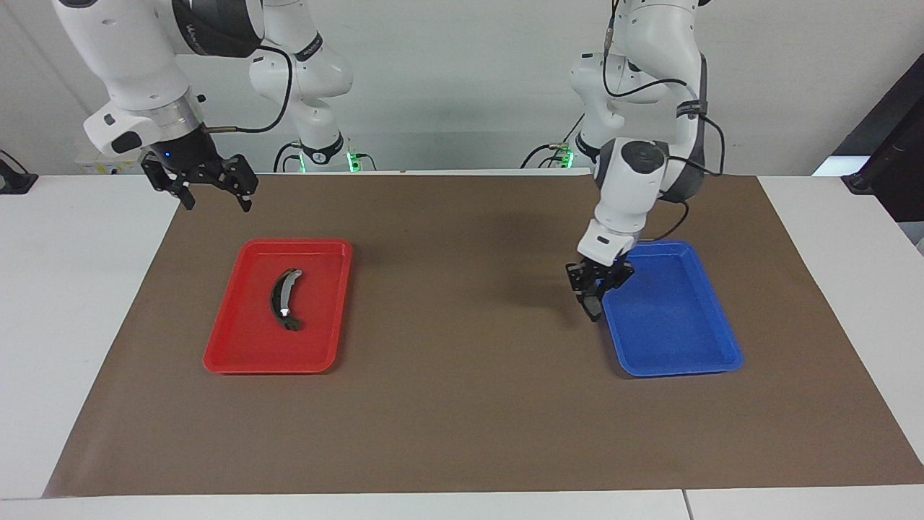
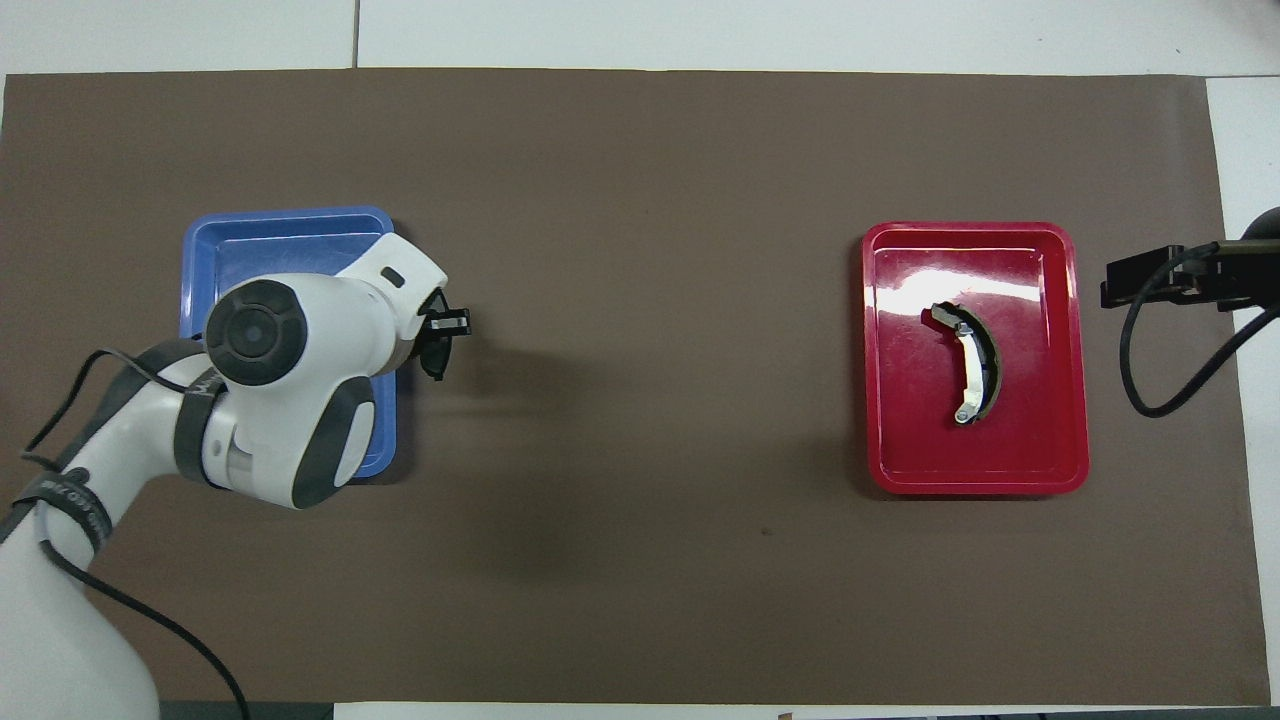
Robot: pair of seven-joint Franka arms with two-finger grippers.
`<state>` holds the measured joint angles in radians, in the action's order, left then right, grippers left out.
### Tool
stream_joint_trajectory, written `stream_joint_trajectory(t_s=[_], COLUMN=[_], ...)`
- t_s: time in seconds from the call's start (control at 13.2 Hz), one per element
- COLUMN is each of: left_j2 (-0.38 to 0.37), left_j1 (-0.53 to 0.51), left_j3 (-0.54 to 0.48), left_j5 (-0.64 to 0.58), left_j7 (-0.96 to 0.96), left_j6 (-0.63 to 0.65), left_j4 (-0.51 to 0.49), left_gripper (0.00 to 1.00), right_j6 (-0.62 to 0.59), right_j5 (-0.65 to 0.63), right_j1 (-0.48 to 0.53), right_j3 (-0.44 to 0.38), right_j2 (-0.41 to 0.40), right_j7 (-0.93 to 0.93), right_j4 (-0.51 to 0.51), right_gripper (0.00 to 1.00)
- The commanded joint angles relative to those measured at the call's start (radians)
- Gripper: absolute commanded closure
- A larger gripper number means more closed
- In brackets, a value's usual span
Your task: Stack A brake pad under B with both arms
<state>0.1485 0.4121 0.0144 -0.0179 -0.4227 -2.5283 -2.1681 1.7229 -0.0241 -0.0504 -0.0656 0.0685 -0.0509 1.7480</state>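
A brake pad (image 1: 593, 303), short and dark, pinched in left gripper (image 1: 595, 302), up in the air at blue tray's (image 1: 675, 361) edge, the edge toward table middle. In overhead view pad (image 2: 435, 355) peeks out just past the tray rim, over brown mat (image 1: 462, 404). Left gripper fingers narrow, closed on the pad; arm bent down over blue tray (image 2: 290, 225), covering much of it from above.

B (image 1: 285, 300), long crescent with shiny silver strip, lying flat in red tray (image 1: 238, 354) at right arm's end of table, roughly mid-tray, lengthwise along tray. Same piece in overhead view (image 2: 970, 365), silver face up, inside red tray (image 2: 1075, 350). Well apart from the pad, nothing touching it.

Right gripper (image 1: 215, 198) raised, waiting over mat corner beside white table (image 1: 72, 289), clear of red tray. Fingers spread wide, holding nothing. In overhead view only a dark end of right gripper (image 2: 1150, 280) at frame edge.
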Motion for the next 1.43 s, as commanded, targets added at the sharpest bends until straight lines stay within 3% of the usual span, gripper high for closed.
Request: stream_joint_trajectory(t_s=[0.0,0.23,0.53,0.6,0.68,0.75,0.98,1.13,1.36], left_j2=[0.11,0.184,0.224,0.226,0.227,0.229,0.166,0.1,-0.004], left_j1=[0.121,0.236,0.306,0.306,0.304,0.3,0.272,0.223,0.119], left_j3=[-0.016,-0.017,-0.013,-0.013,-0.013,-0.013,-0.016,-0.016,-0.019], left_j5=[0.009,0.009,0.01,0.012,0.012,0.012,0.012,0.012,0.012], left_j7=[-0.069,-0.159,-0.18,-0.235,-0.276,-0.28,-0.283,-0.269,-0.156], left_j6=[-0.047,-0.053,-0.058,-0.063,-0.084,-0.083,-0.049,0.037,0.265], left_j4=[0.075,0.128,0.161,0.165,0.163,0.163,0.146,0.126,0.12], left_gripper=[0.97,0.95,0.83,0.58,0.05,0.0,0.0,0.0,0.0], right_j6=[0.144,0.22,0.486,0.544,0.582,0.61,0.635,0.653,0.649], right_j5=[0.006,0.009,0.026,0.026,0.026,0.026,0.055,0.066,0.066], right_j1=[-0.002,-0.002,-0.003,-0.003,-0.003,0.001,0.007,0.009,0.02], right_j3=[0.001,0.001,0.003,0.003,0.003,0.003,0.003,0.003,0.001], right_j2=[0.062,-0.036,-0.085,-0.101,-0.127,-0.163,-0.239,-0.248,-0.24], right_j7=[-0.003,-0.001,0.008,0.013,0.023,0.052,0.089,0.091,0.123], right_j4=[0.197,0.237,0.418,0.447,0.459,0.461,0.461,0.461,0.484], right_gripper=[0.0,0.0,0.0,0.0,0.0,0.0,0.0,0.0,0.0])
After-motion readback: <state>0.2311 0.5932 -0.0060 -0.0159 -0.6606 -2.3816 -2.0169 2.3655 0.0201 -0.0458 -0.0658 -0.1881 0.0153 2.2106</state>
